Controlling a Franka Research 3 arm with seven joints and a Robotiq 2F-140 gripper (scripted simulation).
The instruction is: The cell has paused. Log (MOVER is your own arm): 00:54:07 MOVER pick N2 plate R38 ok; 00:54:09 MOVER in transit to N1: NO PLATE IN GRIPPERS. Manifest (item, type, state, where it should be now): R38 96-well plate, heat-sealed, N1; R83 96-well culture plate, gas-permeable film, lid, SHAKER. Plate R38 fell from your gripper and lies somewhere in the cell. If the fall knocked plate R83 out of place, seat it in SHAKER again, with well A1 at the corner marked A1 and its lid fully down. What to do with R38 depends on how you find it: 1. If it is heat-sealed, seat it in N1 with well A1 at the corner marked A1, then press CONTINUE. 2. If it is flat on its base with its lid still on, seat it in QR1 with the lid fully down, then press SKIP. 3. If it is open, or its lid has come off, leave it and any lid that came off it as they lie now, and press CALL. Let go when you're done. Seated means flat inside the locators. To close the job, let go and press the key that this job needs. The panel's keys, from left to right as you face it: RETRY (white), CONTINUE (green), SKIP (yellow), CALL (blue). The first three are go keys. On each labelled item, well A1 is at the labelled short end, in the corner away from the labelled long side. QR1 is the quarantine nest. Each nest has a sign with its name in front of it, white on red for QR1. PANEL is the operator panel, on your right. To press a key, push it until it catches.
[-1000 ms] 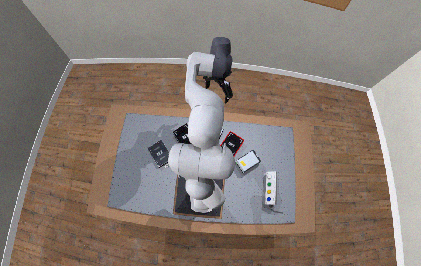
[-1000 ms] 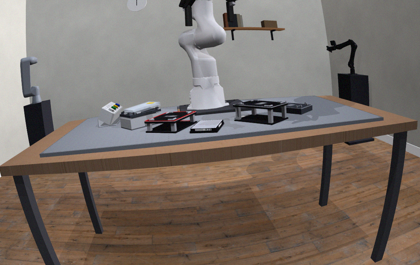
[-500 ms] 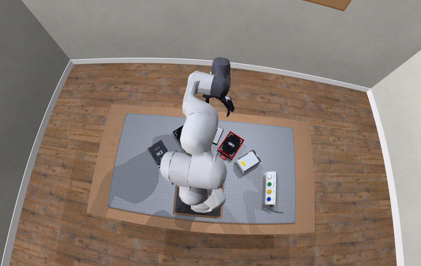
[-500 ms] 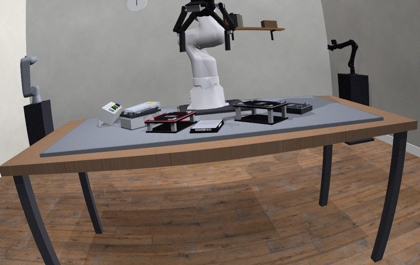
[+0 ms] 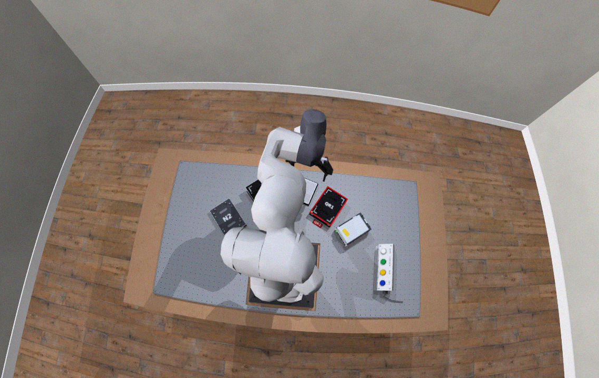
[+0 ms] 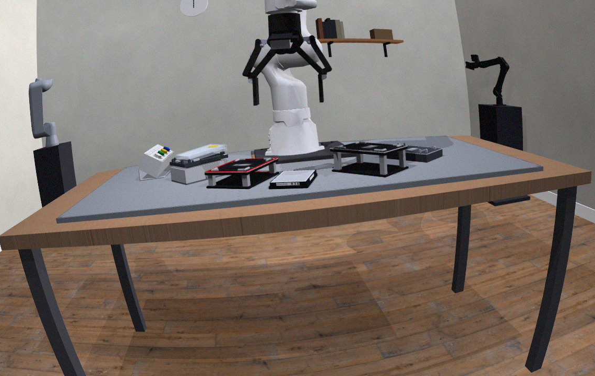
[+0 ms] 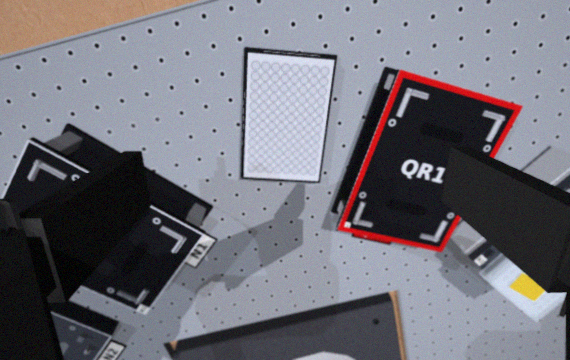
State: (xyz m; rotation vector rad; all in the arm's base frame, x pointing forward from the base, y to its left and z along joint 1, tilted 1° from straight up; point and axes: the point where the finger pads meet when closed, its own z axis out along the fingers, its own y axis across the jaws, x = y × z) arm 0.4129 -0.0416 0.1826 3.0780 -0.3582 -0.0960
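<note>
Plate R38 (image 5: 310, 190) (image 6: 293, 178) (image 7: 287, 117) lies flat on the pegboard between N1 and QR1. It is black-sided, with a smooth whitish top showing faint well circles; its label faces the exterior view. No loose lid shows. My gripper (image 6: 288, 102) (image 7: 297, 176) is open and empty, high above R38. N1 (image 6: 368, 149) (image 7: 130, 260) and red-rimmed QR1 (image 5: 329, 205) (image 6: 240, 167) (image 7: 417, 147) hold no plate. Plate R83 (image 5: 357, 227) (image 6: 201, 152), pale with a yellow patch, sits on the shaker (image 6: 187, 174); its exact seating is unclear. The panel (image 5: 389, 266) (image 6: 152, 156) shows four coloured keys.
Nest N2 (image 5: 224, 213) (image 6: 423, 153) stands beyond N1, with no plate on it. The raised nests N1 and QR1 flank R38. The shaker stands between QR1 and the panel. The table's wooden edge (image 7: 40, 30) lies beyond R38. My arm hides part of N1 in the top view.
</note>
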